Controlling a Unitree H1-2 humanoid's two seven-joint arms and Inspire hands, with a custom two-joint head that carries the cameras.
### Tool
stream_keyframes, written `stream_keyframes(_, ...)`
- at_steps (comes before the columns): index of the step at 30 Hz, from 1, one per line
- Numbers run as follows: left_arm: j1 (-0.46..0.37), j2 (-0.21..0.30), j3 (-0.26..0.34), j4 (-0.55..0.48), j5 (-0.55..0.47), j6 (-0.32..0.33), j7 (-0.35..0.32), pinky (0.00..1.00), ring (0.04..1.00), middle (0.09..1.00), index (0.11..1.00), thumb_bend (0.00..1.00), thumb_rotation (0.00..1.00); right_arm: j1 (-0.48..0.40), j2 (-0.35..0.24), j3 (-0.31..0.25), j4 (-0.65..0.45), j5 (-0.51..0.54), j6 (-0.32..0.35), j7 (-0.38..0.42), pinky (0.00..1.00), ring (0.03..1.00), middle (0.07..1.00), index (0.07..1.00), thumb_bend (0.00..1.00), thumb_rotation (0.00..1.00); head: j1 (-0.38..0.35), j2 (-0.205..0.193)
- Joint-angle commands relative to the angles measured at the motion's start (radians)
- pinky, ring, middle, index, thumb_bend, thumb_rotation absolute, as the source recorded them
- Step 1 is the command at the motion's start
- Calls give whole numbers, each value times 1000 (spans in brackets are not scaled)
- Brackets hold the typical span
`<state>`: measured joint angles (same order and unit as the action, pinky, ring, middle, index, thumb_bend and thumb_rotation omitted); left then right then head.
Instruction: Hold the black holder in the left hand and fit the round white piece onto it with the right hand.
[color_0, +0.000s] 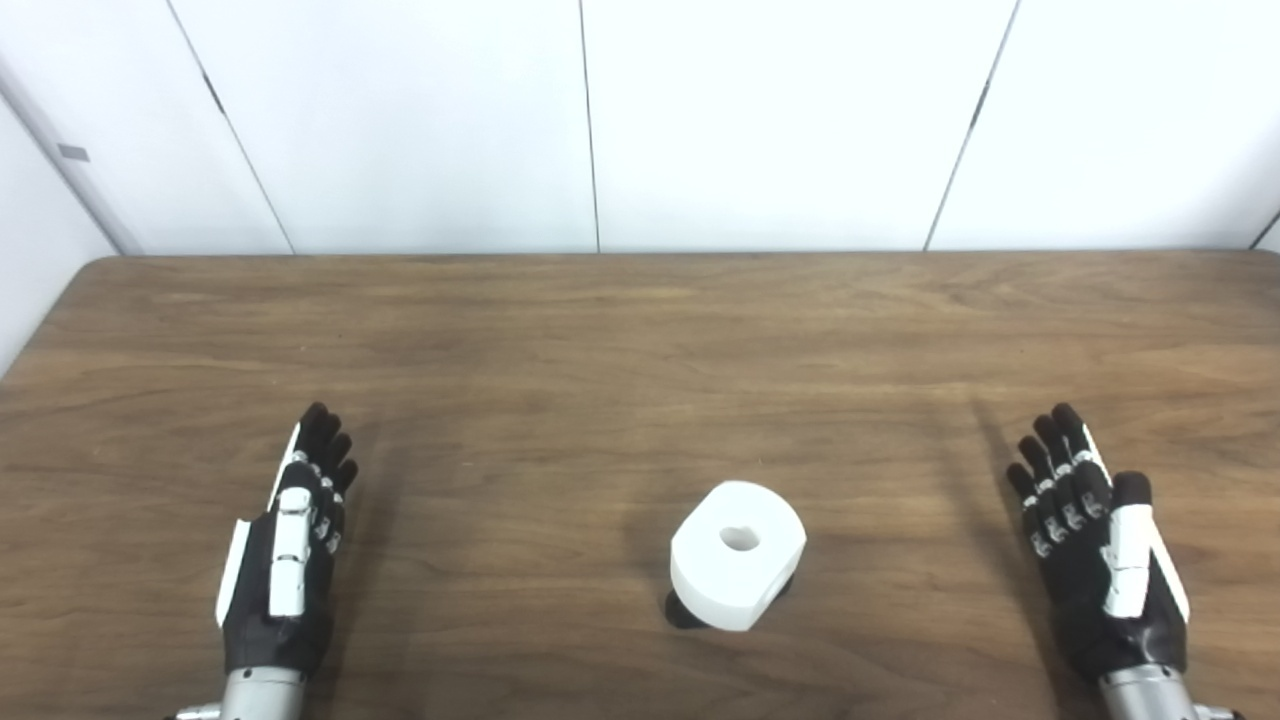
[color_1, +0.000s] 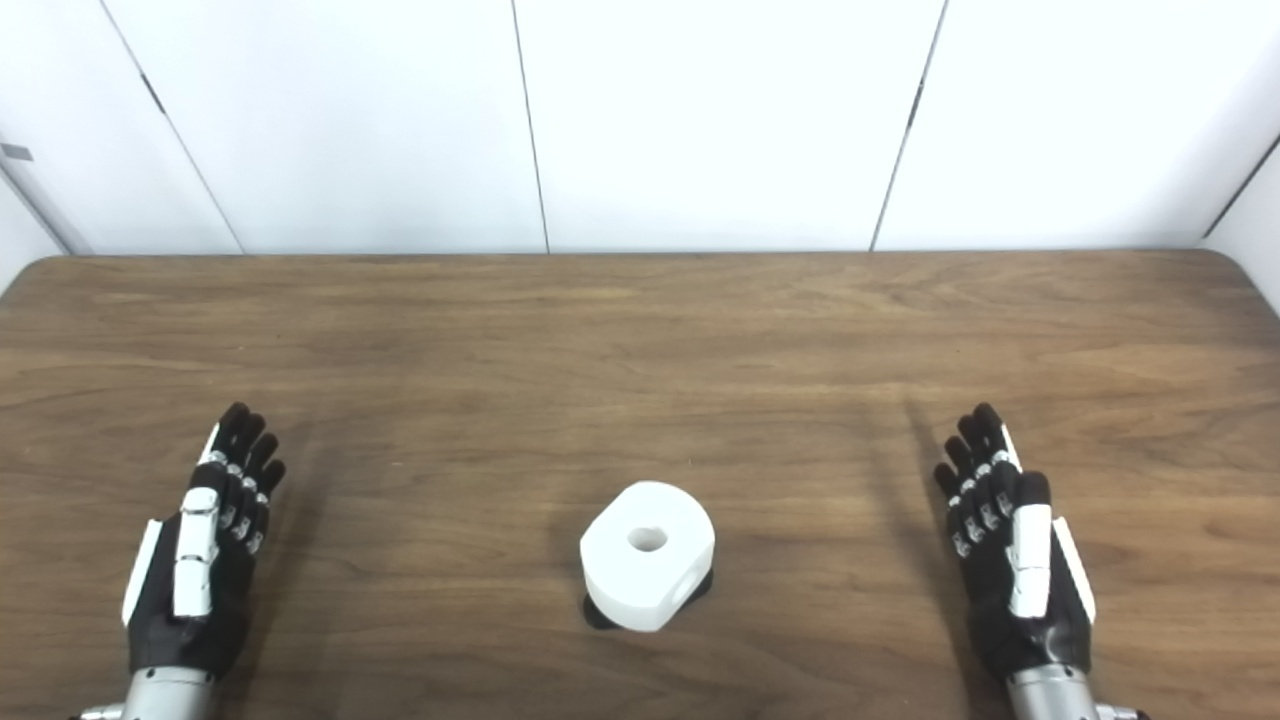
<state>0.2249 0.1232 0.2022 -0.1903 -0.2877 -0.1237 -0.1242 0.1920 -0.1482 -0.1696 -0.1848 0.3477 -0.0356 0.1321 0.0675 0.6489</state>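
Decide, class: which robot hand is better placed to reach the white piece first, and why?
Right, narrowly. The white piece sits right of the table's centre, atop something black, nearer the right robot hand than the left robot hand. Both are open and empty.

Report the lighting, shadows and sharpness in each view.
Left eye view: wall overexposed, soft shadows beside each hand, white piece bright with little surface detail. Right eye view: same even light, black holder barely visible under the piece, image slightly soft.

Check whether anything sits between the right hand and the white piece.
Nothing visible does: bare table lies between the open right hand and the round white piece, which already sits on the black holder.
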Motion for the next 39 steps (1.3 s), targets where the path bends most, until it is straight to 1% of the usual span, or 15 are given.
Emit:
stream_keyframes(1,30,-14,-4,-13,-13,-2,4,1000,1000,1000,1000,458,918,26,22,-5,43,-13,-24,-11,1000,1000,1000,991,548,958,1,1)
stream_keyframes(5,30,-15,-5,-21,-33,10,0,1000,1000,1000,1000,444,915,26,18,-3,43,-18,-18,-14,1000,1000,1000,990,556,957,-4,0)
stream_keyframes(11,31,-14,-5,-31,-35,21,-1,1000,1000,1000,1000,442,913,22,15,-6,47,-7,-10,-11,1000,1000,1000,988,566,948,-4,3)
stream_keyframes(15,31,-15,-4,-36,-32,23,2,1000,1000,1000,1000,436,901,23,14,-6,35,-1,1,-12,1000,1000,1000,993,568,955,-5,14)
stream_keyframes(20,30,-12,-4,-35,-21,21,4,1000,1000,1000,1000,456,887,24,13,-7,29,11,7,-10,1000,1000,1000,993,570,956,-3,21)
stream_keyframes(28,31,-10,-5,-38,-38,26,-3,1000,1000,1000,1000,462,880,24,13,-6,31,14,1,-8,1000,1000,1000,995,561,964,-2,27)
stream_keyframes(36,26,-4,-1,-33,-35,28,-4,1000,1000,1000,1000,455,884,21,15,1,34,-1,7,-12,1000,1000,1000,986,579,980,-32,27)
stream_keyframes(39,25,-5,1,-33,-35,31,0,1000,1000,1000,1000,447,886,21,18,2,32,-3,10,-15,1000,1000,1000,983,584,968,-32,27)
